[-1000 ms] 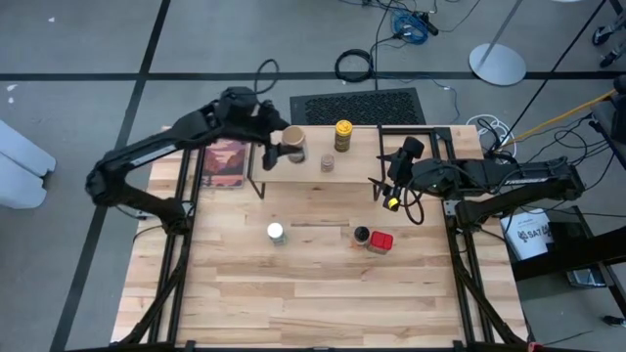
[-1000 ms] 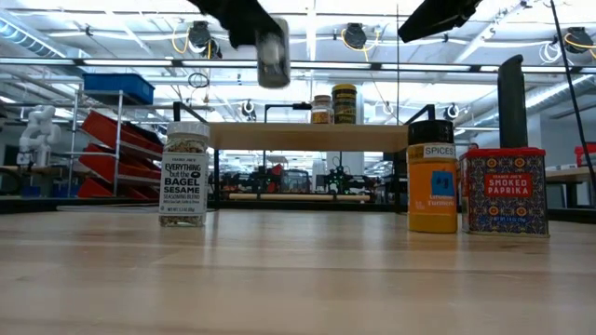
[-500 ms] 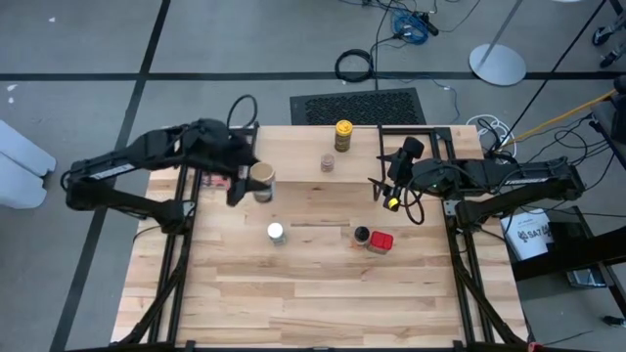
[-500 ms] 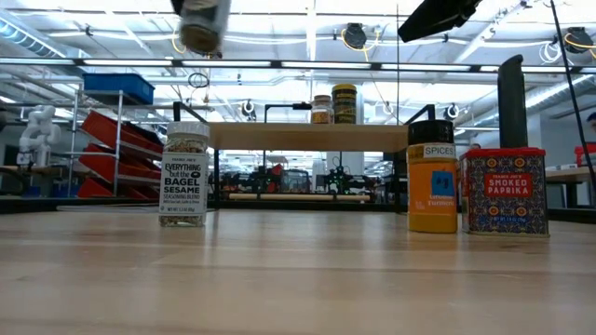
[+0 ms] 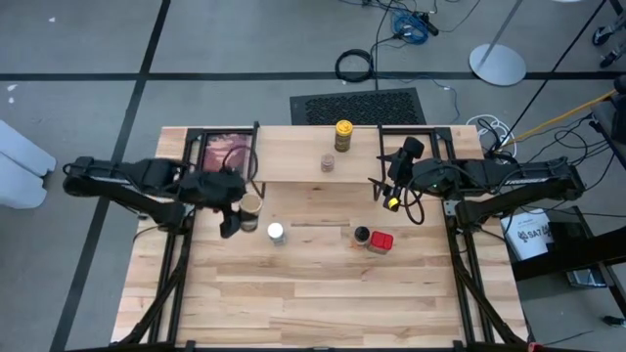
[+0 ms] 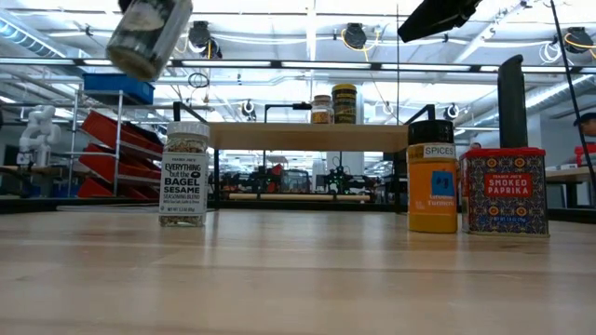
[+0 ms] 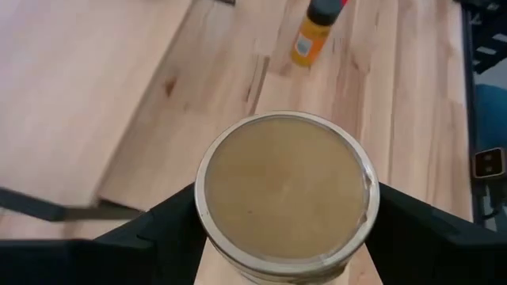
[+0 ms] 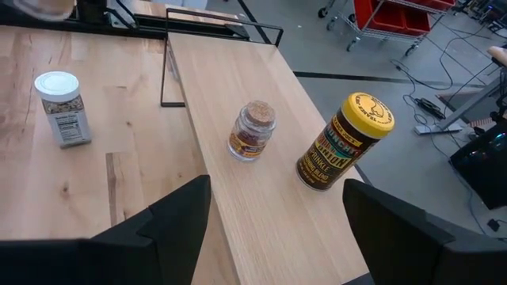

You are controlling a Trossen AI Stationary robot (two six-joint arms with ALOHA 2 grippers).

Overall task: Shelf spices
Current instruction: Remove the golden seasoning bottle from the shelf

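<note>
You had two of the six up: on the shelf (image 5: 293,161) stood the yellow-lidded jar (image 5: 343,135) and, just beside it toward the desk's front, the small grey-lidded jar (image 5: 328,162), both upright, long axis vertical. Four were left.

Left to right:
- Your left hand (image 5: 235,208) was clamped on the tan jar (image 5: 250,208), off the shelf, in the air over the left part of the desk (image 5: 323,293), just beside the white-lidded jar. In the low view the jar was tilted, one end angled down toward the front-left; I couldn't tell there which end. The left wrist view looked straight onto its flat round end, fingers (image 7: 158,237) on both sides of the body.
- White-lidded jar (image 5: 276,233): upright on the desk, label facing front, not shelved.
- Dark-lidded orange jar (image 5: 361,236): upright on the desk, touching or just beside the red box (image 5: 380,242), which also stood upright. Neither shelved.
- Your right hand (image 5: 383,192) waited near the shelf's right end, fingers apart, gripping nothing.

My read: the tan jar needs righting to vertical before you set it on the plank.
</note>
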